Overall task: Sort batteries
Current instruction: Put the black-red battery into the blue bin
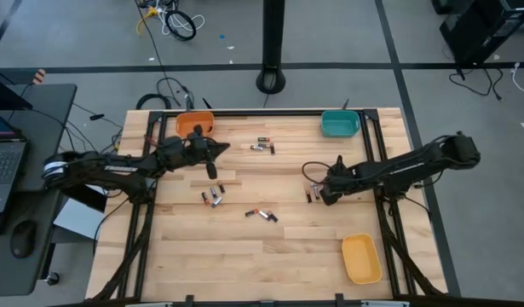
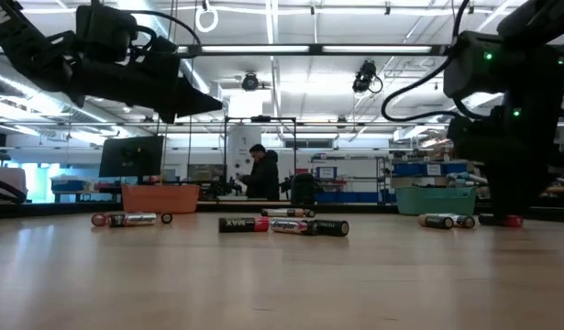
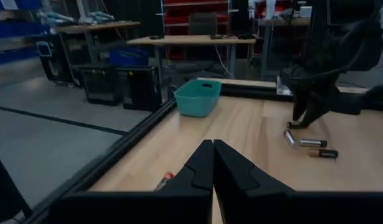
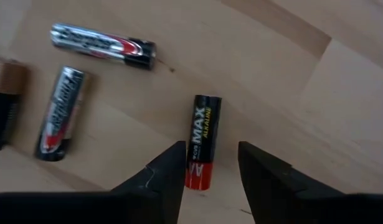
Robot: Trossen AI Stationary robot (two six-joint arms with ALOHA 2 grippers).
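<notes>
- Worktop (image 1: 270, 264): a wooden slab framed by dark rails; three bins stand on it, one of each colour. The orange bin (image 1: 194, 124) sits at the far edge toward the left corner, the teal bin (image 1: 339, 124) at the far edge toward the right corner, and the yellow bin (image 1: 361, 258) near the right corner of the near edge.
- Batteries: four loose clusters in the high view, each holding about two to four cells. One lies near the far edge at mid-width (image 1: 262, 146), one left of centre (image 1: 213, 196), one at centre (image 1: 262, 214), and one toward the right edge (image 1: 313, 194).
- Left claw (image 1: 215, 160): raised above the worktop just beside the orange bin, fingers clenched together on nothing.
- Right claw (image 4: 210, 168): lowered over the right-hand cluster, fingers parted on either side of a black battery with a red end (image 4: 200, 143), not closed on it. Three more cells lie beside it; two are silvery.
- Background: a person (image 2: 260, 172) stands in the room beyond the far edge.
</notes>
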